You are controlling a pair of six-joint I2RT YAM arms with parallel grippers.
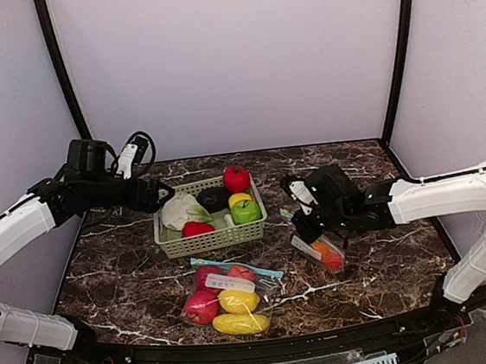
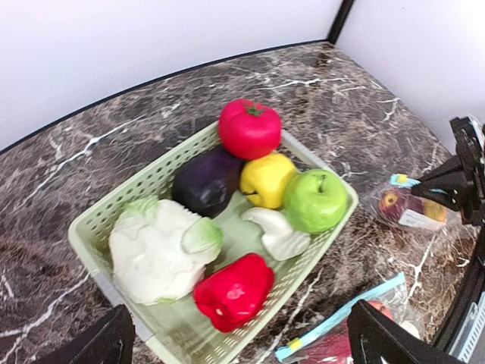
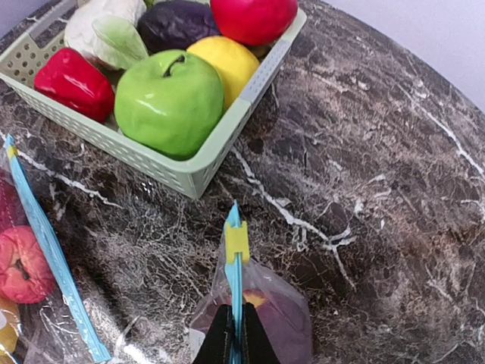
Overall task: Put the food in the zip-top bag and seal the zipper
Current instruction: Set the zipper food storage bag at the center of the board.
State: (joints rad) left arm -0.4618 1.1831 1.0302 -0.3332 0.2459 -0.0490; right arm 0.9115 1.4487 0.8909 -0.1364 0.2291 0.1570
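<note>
Food: glossy toy pieces in the basket (image 2: 97,224): tomato (image 2: 249,127), eggplant (image 2: 206,180), yellow fruit (image 2: 267,179), green apple (image 2: 315,199), red pepper (image 2: 233,292), cabbage (image 2: 163,250), and a small pale piece (image 2: 279,233) that cannot be identified.
Handling, judged: hard, hollow-looking plastic, probably light and rigid; the smooth rounded skins are likely to slip from a narrow pinch.
Where to hold, judged: across the widest part of the round pieces; across the waist of the red pepper; the cabbage at its leafy ridges, which offer more purchase.
Access: the red pepper and cabbage lie at the basket's near end with free space beside them; the tomato, eggplant, yellow fruit and green apple touch one another.
Zip-top bag (image 3: 276,311): thin, limp, clear film on the table (image 1: 123,281) right of the basket, some food already inside; its blue zipper strip (image 3: 234,262) is the one stiff edge.
Right gripper (image 3: 233,334): jaws clenched on that zipper strip.
Left gripper (image 1: 159,193): above the basket's near end, jaws released wide, nothing between them.
Second bag (image 1: 224,293): lies flat near the front edge, holding red and yellow pieces.
</note>
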